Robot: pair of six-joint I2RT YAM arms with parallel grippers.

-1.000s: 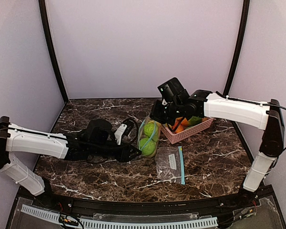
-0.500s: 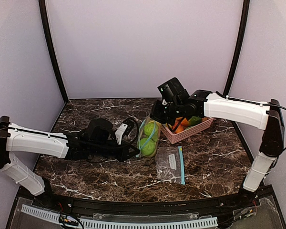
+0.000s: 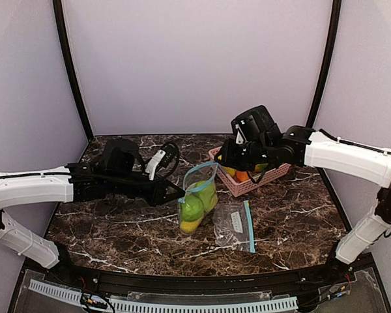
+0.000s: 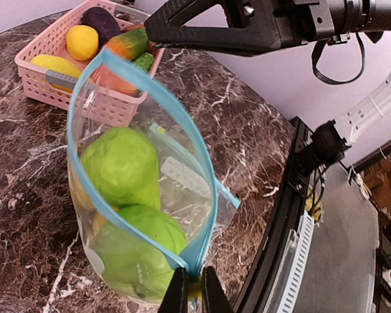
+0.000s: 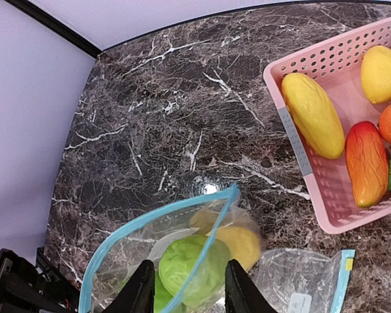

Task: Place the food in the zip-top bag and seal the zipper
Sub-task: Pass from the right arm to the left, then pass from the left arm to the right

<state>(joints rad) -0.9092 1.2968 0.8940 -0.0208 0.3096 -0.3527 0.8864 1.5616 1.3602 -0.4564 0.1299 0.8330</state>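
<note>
The left wrist view and the top external view show the left gripper point(image 4: 193, 288) pinched shut on the blue rim of the upright zip-top bag point(image 4: 182, 195), which stands mid-table, left of and nearer than the pink basket point(image 5: 313, 62), while the right gripper point(image 5: 191, 264) hangs with fingers apart over the open mouth, and the glossy green and yellow food point(image 4: 120, 166) inside is cut off at the bottom in the right wrist view.

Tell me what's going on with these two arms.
The left claw is shut on a corner of the blue rim of the zip-top bag, holding it up with its mouth open. Green fruits and a yellow fruit are already inside. The right claw hangs open and empty above the mouth. More food waits in the pink basket, and a second bag lies flat on the table. The zipper is not sealed yet.
</note>
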